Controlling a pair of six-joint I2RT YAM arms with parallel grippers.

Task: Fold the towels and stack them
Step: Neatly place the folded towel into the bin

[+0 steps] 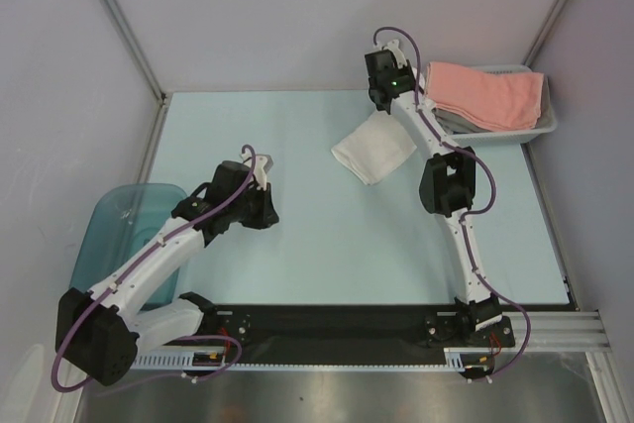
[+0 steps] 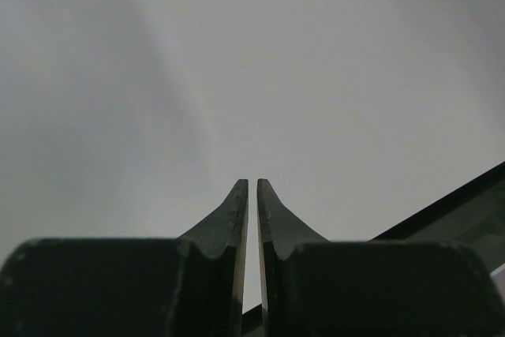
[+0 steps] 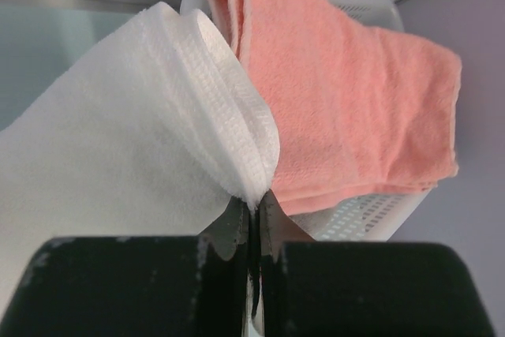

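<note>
The table (image 1: 327, 245) lies open centrally; basket (image 1: 547, 122) blocks far right, tub (image 1: 124, 220) left edge.

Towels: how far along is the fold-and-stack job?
Done: salmon-pink towel lies folded on grey towel in the basket. In hand: right pincer shut on the folded white towel beside the basket. Left to do: stacking it; left pincer holds nothing.
</note>
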